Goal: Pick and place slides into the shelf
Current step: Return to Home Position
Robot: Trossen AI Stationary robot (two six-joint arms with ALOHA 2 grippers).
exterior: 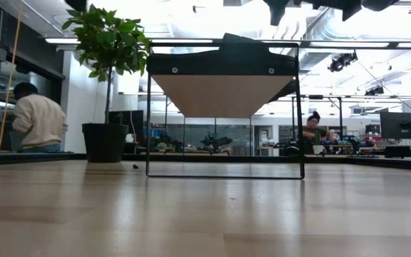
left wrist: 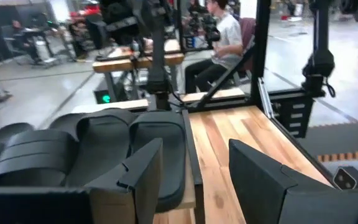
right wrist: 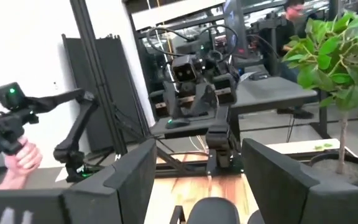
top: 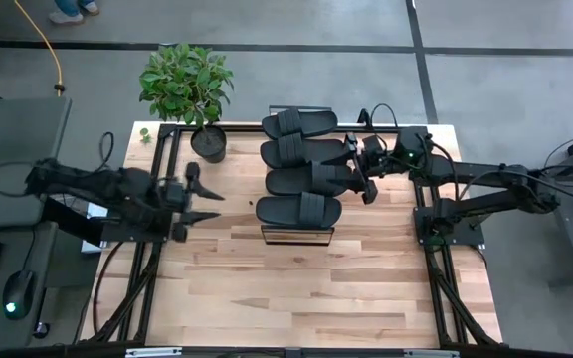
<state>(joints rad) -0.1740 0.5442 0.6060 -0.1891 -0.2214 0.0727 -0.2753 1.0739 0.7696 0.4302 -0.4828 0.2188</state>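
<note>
Four black slides (top: 301,164) lie side by side on top of the light-wood shelf (top: 296,235), soles down; the low view shows the shelf end-on (exterior: 223,93) with a slide (exterior: 223,53) on it. My right gripper (top: 356,169) is open and hovers at the right ends of the middle slides, with a slide (right wrist: 213,211) below its fingers (right wrist: 197,168). My left gripper (top: 212,204) is open, left of the shelf, facing the slides (left wrist: 104,143) with its fingers apart (left wrist: 194,168).
A potted plant (top: 189,85) stands at the table's far left, close to the shelf's far end. Bare wooden tabletop (top: 296,288) lies near of the shelf. A hand (right wrist: 17,158) shows beyond the table's left side, and people sit in the room behind (exterior: 38,118).
</note>
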